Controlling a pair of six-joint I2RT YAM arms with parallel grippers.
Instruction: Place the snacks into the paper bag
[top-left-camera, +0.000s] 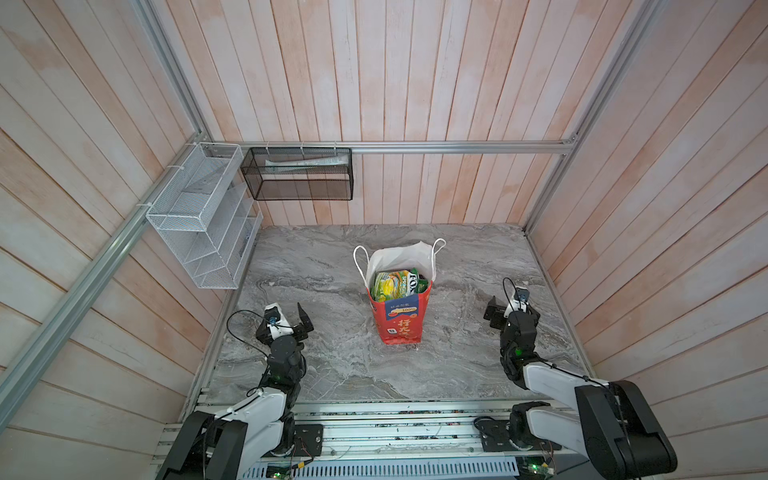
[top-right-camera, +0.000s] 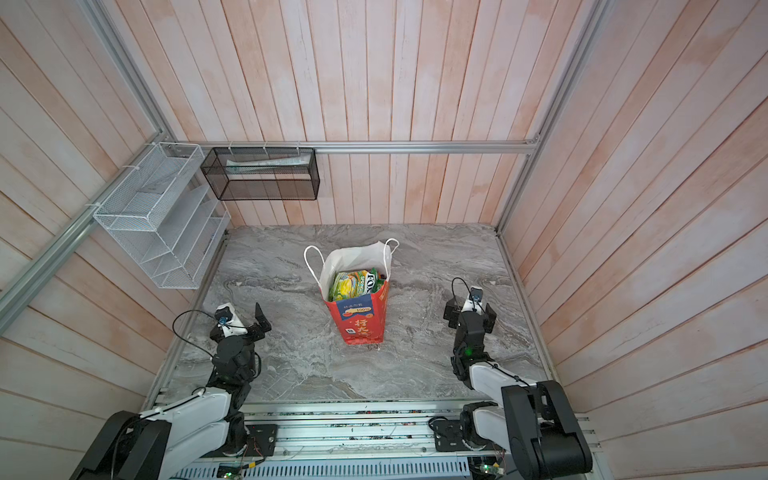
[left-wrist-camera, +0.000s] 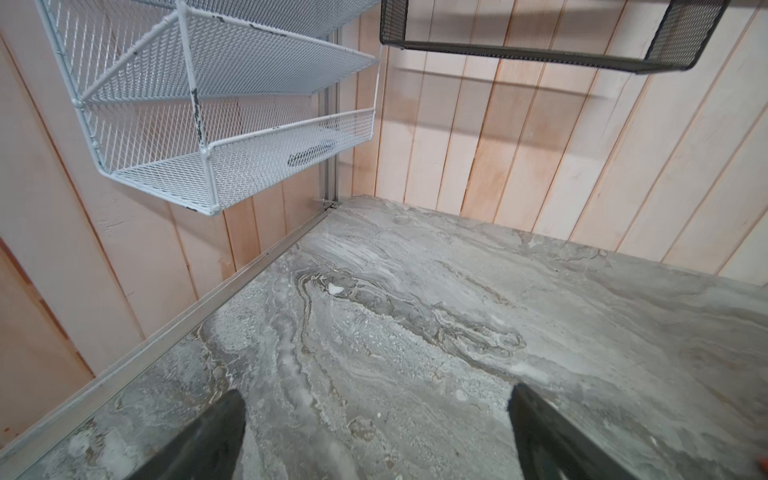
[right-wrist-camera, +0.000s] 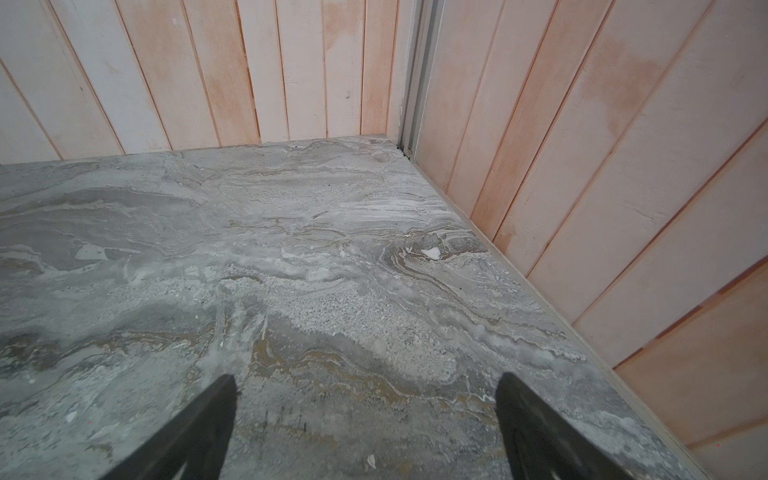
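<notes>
Quick look at the cell: the paper bag stands upright around the middle of the grey marbled worktop, between the two arms and well apart from both. Its mouth is open, so the white lining shows in both top views. One white cord handle loops up on the left of the mouth and another on the right. The front is red with a blue panel and gold characters.

The snacks are inside the bag, packed in just below the rim. On top is a glossy green and yellow packet, and next to it one with FOX'S lettering partly showing. Anything deeper is hidden, so I can't count them. Every packet I can see is in the bag.

The left gripper is released, with its jaws spread wide over bare worktop and nothing between them. It sits on the near left, angled toward the back left corner. The right gripper is the same story on the near right: jaws wide apart, holding nothing, facing the back right corner.

Off the worktop, a white wire rack hangs on the left wall. A black mesh basket hangs from the rail on the back wall, with something pale lying in it that's too small to identify.
</notes>
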